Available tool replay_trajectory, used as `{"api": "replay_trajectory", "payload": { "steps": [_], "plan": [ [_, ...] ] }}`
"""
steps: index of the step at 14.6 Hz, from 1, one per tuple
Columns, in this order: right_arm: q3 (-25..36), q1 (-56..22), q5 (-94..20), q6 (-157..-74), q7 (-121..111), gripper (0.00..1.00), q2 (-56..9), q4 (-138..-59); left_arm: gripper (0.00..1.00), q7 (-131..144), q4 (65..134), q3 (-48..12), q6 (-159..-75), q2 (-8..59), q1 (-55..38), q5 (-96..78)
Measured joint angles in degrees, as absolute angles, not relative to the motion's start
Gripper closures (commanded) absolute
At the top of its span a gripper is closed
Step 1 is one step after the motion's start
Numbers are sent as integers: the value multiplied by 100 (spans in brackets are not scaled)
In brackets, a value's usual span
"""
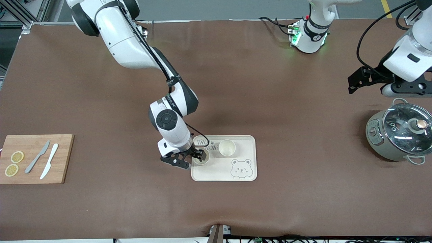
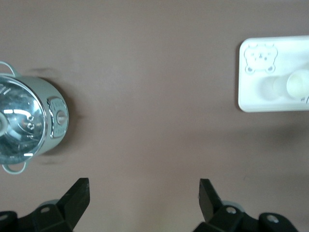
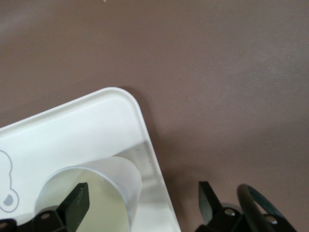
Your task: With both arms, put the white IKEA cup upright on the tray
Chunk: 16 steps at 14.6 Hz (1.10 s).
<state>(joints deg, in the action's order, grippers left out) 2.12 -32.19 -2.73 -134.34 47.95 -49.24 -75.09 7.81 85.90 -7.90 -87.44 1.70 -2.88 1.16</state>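
While the bench (image 1: 236, 84) carried the tray (image 1: 243, 141) near the middle of its front edge, two cups stood on it. The right gripper (image 1: 199, 156) was released, one finger inside the white cup (image 1: 201, 158) at the tray's edge. The left gripper (image 2: 142, 193) waited open near the pot (image 1: 398, 135). On lifting, that finger could perhaps catch the rim and tip the cup.

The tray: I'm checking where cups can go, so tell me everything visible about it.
The tray is flat, cream-white and rectangular with rounded corners and a low raised rim, plastic by its look. Grey lettering sits near one corner and a bear face near another. It lies flat on the brown table. Two pale cups stand upright on it: one free, the other by the edge toward the right arm's end, with one finger of the open right hand inside it.
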Motion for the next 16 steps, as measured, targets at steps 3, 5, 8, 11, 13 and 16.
{"api": "replay_trajectory", "payload": {
  "steps": [3,5,8,11,13,16],
  "plan": [
    [225,-3139,-246,-12434,4629,0,-4478,-7331,0,779,8616,-809,-8627,173,-323,115],
    [223,-3023,-260,-11363,4433,0,-3834,-7303,0,773,8624,-807,-8623,174,-339,114],
    [213,-2922,-348,-10247,4222,0,-2588,-7735,0,772,8634,-805,-8621,174,-389,112],
    [214,-2762,-348,-9942,3622,0,-1138,-8974,0,772,8634,-781,-8621,173,-390,112],
    [226,-2318,-343,-9584,2853,0,-392,-9623,0,761,8633,-745,-8621,166,-389,112],
    [266,-1164,-328,-9041,1205,0,264,-9973,0,720,8631,-702,-8621,140,-386,111]
  ]
}}
